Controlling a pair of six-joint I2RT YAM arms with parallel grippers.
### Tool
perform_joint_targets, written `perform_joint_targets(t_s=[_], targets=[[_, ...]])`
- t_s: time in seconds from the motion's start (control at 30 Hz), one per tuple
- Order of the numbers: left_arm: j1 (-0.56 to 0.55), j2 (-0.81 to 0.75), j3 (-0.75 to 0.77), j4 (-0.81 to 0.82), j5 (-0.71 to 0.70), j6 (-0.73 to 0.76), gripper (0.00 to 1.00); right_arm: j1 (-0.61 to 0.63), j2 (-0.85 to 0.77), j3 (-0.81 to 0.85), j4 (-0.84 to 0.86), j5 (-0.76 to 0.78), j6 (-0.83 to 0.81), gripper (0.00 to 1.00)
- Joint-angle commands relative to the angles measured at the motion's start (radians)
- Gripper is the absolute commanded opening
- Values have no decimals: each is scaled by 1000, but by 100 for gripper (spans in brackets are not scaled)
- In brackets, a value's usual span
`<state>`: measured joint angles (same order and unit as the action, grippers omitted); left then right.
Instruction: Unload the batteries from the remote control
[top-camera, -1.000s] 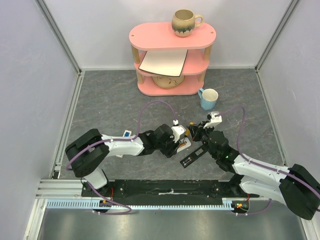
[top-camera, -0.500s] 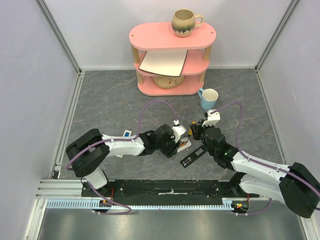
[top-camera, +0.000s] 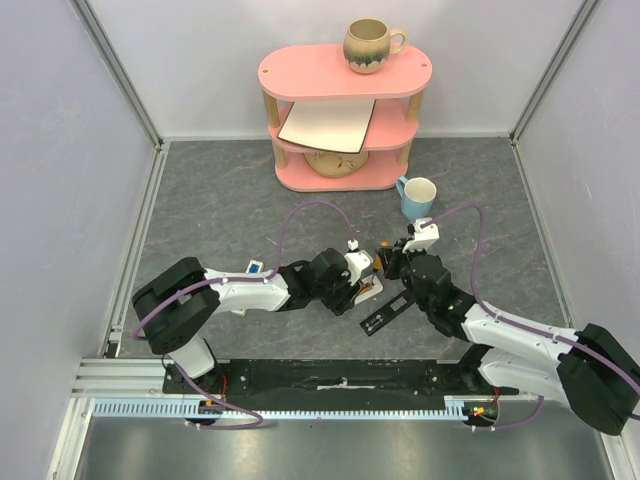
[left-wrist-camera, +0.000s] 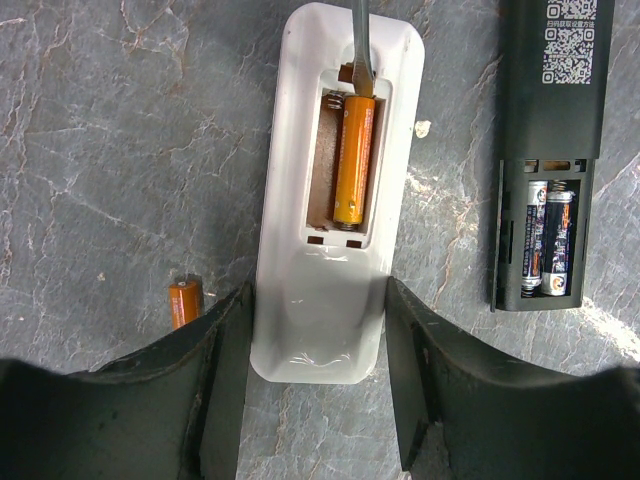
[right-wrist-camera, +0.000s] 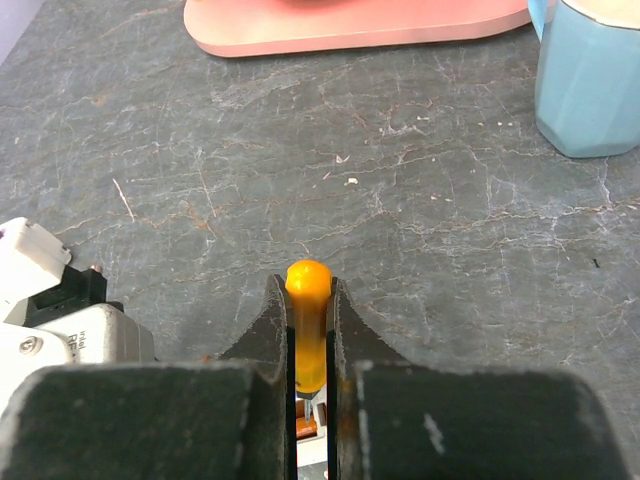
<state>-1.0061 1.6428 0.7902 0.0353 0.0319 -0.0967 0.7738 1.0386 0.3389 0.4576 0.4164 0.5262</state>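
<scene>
Orange, and alone in its compartment, the seated battery (left-wrist-camera: 354, 160) lies in the right-hand slot of the white remote (left-wrist-camera: 296, 150); the slot beside it is bare. The left gripper (left-wrist-camera: 318, 300) pinches the remote's 6 o'clock end, with a finger pressed on each side. From 12 o'clock the blade of the screwdriver (left-wrist-camera: 358, 40) meets the spring end of that cell. The right gripper (right-wrist-camera: 307, 300) is pressed tight on the tool's orange handle. A loose battery (left-wrist-camera: 183, 303) lies on the worktop (left-wrist-camera: 120, 150) at about 8 o'clock of the white remote. At 3 o'clock a black remote (left-wrist-camera: 550, 150) holds two blue batteries (left-wrist-camera: 548, 240).

The likeliest slip is the blade riding off the rounded cell end and digging into the spring or the plastic wall. A hard pry could also flick the cell out, letting it roll away across the stone-patterned top. Because the clamp sits far from the prying point, leverage might twist the remote between the fingers.
</scene>
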Motion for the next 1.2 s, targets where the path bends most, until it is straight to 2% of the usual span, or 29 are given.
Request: perform_joint_targets(t_s=[0.0,0.6,0.97,1.17], targets=[[-6,40,6,-18,-12,32,45,-2,15,14,39,12,-6,0],[-8,41,9,-18,-10,32,43,1,67,77,-69,53,-31,0],[-8,43,9,-20,-13,32,43,139,185,167,-163,272,-77,0],[-8,37,6,-18,-15,31,42,150,225,155,-165,262,-35,0]])
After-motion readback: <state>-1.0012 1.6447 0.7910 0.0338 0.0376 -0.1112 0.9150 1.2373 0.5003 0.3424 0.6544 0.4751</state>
